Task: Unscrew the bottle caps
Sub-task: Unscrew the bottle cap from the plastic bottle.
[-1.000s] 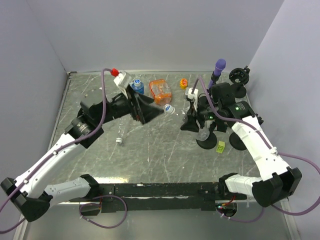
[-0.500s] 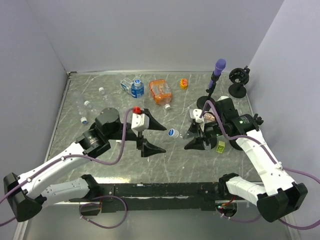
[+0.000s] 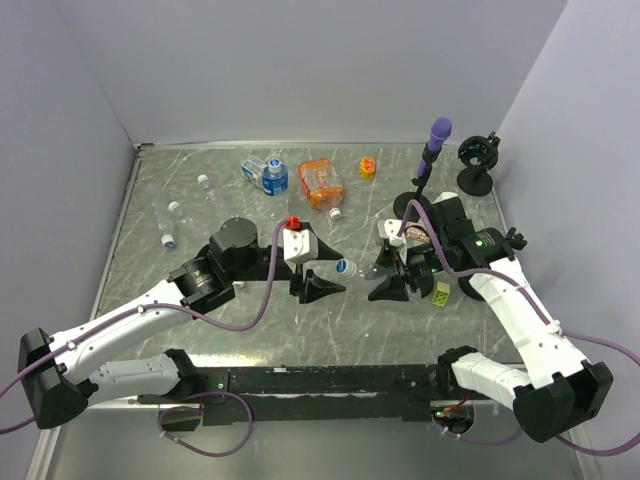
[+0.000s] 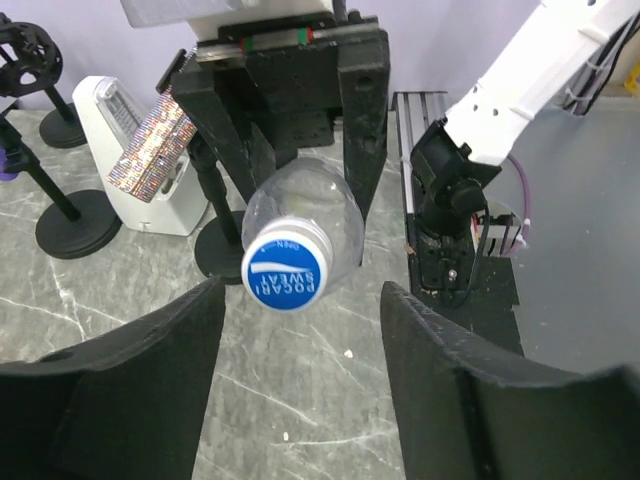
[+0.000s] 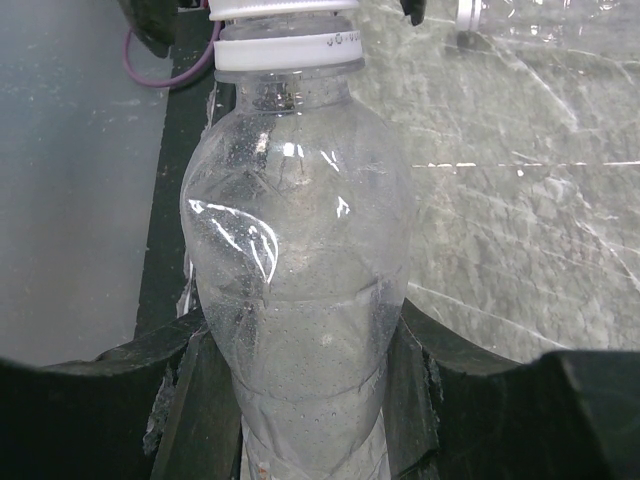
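Clearly, the right fingers (image 5: pixel 500 400) are clamped on a clear bottle (image 5: pixel 300 280), whose base is cut off from view. Its blue cap (image 4: pixel 287 272), screwed on, lies at the tips of the left fingers (image 4: pixel 110 400), which stand apart without touching it.

Legible only on the blue bottle cap (image 4: pixel 287 275), straight ahead of the left hand (image 4: pixel 300 300) and level with its fingertips: "POCARI SWEAT" in white letters, upside down in the left wrist view. Smaller print near the cap's rim too small to read.
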Controlling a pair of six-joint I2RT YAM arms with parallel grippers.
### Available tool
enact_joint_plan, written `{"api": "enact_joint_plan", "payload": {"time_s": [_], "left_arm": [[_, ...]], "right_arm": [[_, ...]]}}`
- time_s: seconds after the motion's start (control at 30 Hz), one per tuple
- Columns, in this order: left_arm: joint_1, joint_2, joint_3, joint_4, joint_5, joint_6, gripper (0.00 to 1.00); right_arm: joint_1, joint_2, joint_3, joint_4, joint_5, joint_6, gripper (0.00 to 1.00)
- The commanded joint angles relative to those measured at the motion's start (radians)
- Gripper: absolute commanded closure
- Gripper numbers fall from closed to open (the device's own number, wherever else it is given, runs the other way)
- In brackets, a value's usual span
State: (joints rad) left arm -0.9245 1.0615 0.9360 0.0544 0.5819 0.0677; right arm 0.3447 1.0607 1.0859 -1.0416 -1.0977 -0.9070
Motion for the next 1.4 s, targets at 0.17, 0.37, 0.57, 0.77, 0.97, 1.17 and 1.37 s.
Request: {"api": "enact_joint_plan", "payload": {"time_s": [0.17,0.37,0.57,0.77,0.97,1.17,1.37], "left_arm": [[-0.005,0.022,0.041,0.076,-0.004,-0.062,0.57],[-0.005,0.005,0.018,0.13,-0.028,-0.123,0.51],[-0.005,0.006,0.02,0.124,-0.037,-0.126,0.58],[-0.007,0.023,0.038,0.071,-0.045,-0.135,0.99],[-0.005,0.032,0.047,0.047,-0.233,-0.406,0.99],[-0.005,0.054,0.098,-0.015,-0.431,-0.933,0.99],[-0.005,0.175,0.377,-0.356,-0.579,-1.239,0.99]], "right_arm": [[0.01,0.001,-0.011,0.023,-0.03,-0.024,1.0],[0.01,0.008,-0.006,0.025,-0.025,-0.023,1.0],[0.01,0.01,-0.004,0.028,-0.021,-0.016,1.0],[0.01,0.01,-0.004,0.04,-0.011,0.008,1.0],[0.005,0.015,0.008,0.124,0.032,0.137,1.0],[-0.012,0.039,0.042,0.184,0.051,0.252,1.0],[-0.021,0.061,0.048,0.235,0.107,0.319,1.0]]}}
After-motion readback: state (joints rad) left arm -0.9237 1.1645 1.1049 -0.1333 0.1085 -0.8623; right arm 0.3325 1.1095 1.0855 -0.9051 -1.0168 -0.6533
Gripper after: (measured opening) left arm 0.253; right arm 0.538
